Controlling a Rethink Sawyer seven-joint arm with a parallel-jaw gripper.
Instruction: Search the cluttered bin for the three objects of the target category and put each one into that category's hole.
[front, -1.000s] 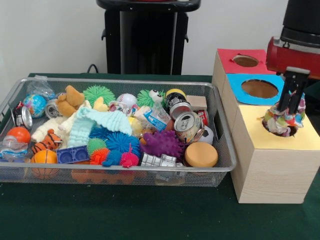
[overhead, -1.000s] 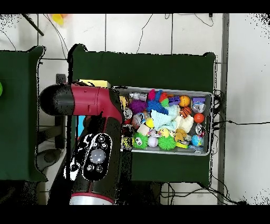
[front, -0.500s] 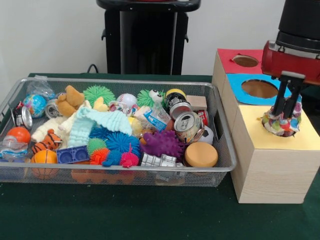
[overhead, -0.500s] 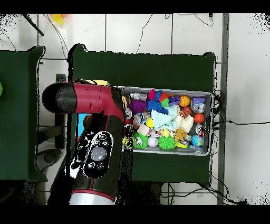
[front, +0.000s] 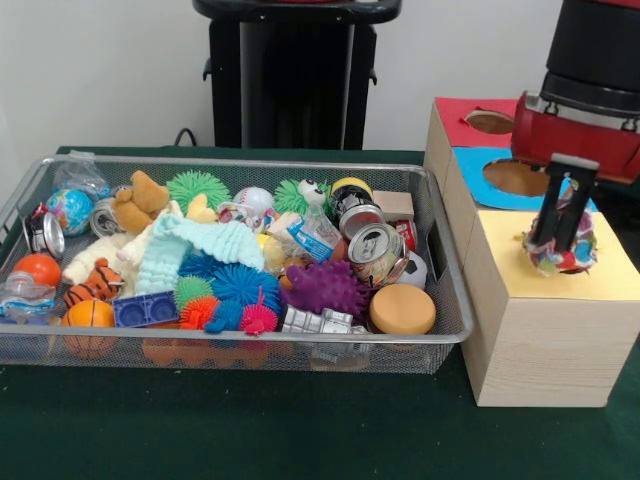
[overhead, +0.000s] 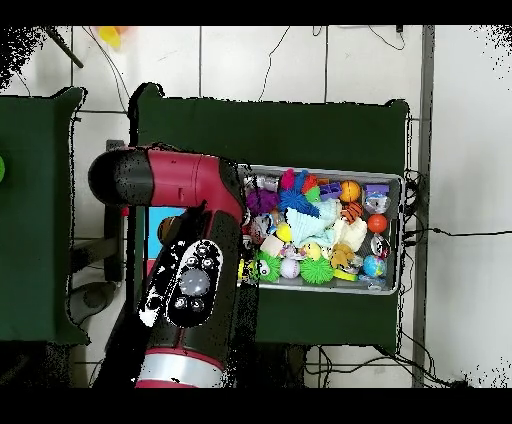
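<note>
My gripper hangs over the yellow top of the wooden box at the right in the front view, shut on a crumpled multicoloured cloth. The cloth covers the yellow section's hole, so I cannot tell whether it touches the rim. Behind it are the blue section's hole and the red section's hole. The mesh bin to the left is full of toys. From overhead, the red and black arm hides the gripper, the cloth and most of the box.
The bin holds spiky rubber balls, crushed cans, a teddy bear, a mint cloth, orange balls and a tan disc. The bin lies right of the arm from overhead. Green cloth covers the table.
The gripper has sunk a little and shifted left toward the bin with the multicoloured cloth still in it. Overhead, the arm has swung toward the bin.
</note>
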